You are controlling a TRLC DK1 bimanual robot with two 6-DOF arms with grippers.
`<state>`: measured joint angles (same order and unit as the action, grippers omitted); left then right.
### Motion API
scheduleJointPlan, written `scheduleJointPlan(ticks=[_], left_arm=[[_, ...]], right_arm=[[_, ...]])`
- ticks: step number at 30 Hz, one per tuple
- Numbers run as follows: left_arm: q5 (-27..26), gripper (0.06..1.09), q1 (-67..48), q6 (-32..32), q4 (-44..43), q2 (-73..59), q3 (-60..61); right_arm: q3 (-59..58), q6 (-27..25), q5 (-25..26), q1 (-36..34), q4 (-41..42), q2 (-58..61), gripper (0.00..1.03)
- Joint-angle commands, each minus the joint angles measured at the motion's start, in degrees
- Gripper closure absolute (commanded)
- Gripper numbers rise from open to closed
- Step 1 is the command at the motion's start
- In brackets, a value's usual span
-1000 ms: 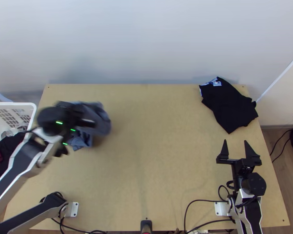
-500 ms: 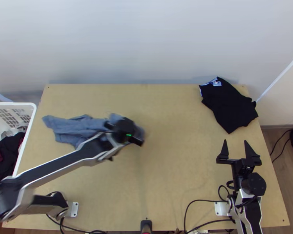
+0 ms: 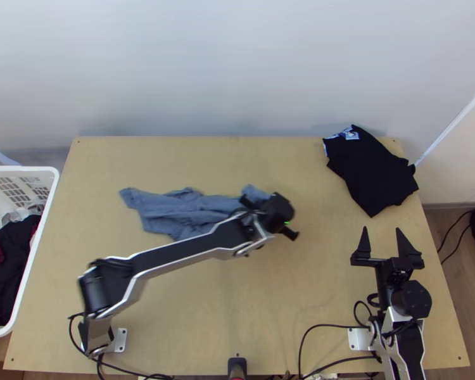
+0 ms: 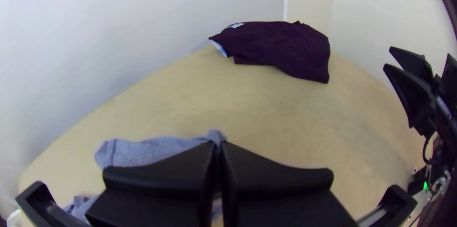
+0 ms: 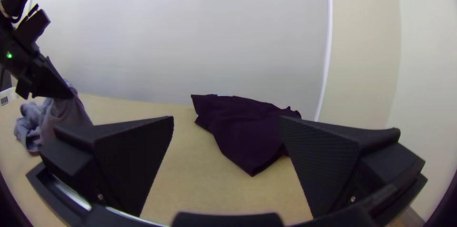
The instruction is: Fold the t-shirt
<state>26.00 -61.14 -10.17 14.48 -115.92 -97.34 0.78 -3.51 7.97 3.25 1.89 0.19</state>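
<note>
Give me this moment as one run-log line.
left claw: shut on blue-grey shirt | blue-grey shirt: bunched, not yet folded | right claw: open, empty | black cloth: far right corner of table

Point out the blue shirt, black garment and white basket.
Blue shirt (image 3: 180, 216): top view, on its bunched body.
Black garment (image 3: 373, 171): top view, on its middle.
White basket (image 3: 28, 168): top view, on its far rim.

Top view: is looking steeply down, high over the table (image 3: 275, 316)
Wrist views: are facing the wall (image 3: 237, 63), much nearer
Black cloth (image 3: 370, 171): all three are sharing it
</note>
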Motion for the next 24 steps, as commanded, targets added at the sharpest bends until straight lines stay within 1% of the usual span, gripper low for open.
scheduleJointPlan(ticks=[1, 2, 3, 4, 11, 15, 18, 20, 21, 23, 24], left_arm=[[0.2, 0.61, 0.0, -1.3, 3.4, -5.3, -7.9], [0.3, 0.40, 0.0, -1.3, 5.3, -6.2, -10.0], [0.4, 0.16, 0.0, -1.3, 6.5, -6.6, -11.8], [0.3, 0.09, 0.1, -1.3, 7.0, -6.6, -12.9], [-0.5, 0.09, 2.6, -1.2, 7.4, -1.5, -15.1], [-1.5, 0.09, 5.4, -1.3, 10.4, 3.5, -14.9], [-3.8, 0.09, 8.0, -1.3, 15.1, 6.8, -14.9], [-7.5, 0.09, 10.0, -1.3, 19.3, 8.8, -14.7], [-8.1, 0.09, 10.8, -1.2, 20.9, 9.9, -14.5], [-11.4, 0.09, 12.6, -1.3, 24.0, 12.2, -13.2], [-12.3, 0.09, 13.7, -1.2, 24.8, 13.8, -12.0]], right_arm=[[-0.5, -1.0, 0.1, -0.3, -0.8, -0.3, 0.03], [-0.5, -1.0, 0.1, -0.3, -0.8, -0.3, 0.03], [-0.5, -1.0, 0.1, -0.3, -0.8, -0.3, 0.03], [-0.5, -1.0, 0.1, -0.3, -0.8, -0.3, 0.03], [-0.5, -1.0, 0.1, -0.3, -0.8, -0.3, 0.03], [-0.5, -1.0, 0.0, -0.3, -0.8, -0.3, 0.03], [-0.5, -1.0, 0.1, -0.3, -0.8, -0.3, 0.03], [-0.5, -1.0, 0.1, -0.3, -0.8, -0.3, 0.03], [-0.5, -1.0, 0.1, -0.3, -0.8, -0.3, 0.03], [-0.5, -1.0, 0.1, -0.3, -0.8, -0.3, 0.03], [-0.5, -1.0, 0.1, -0.3, -0.8, -0.3, 0.03]])
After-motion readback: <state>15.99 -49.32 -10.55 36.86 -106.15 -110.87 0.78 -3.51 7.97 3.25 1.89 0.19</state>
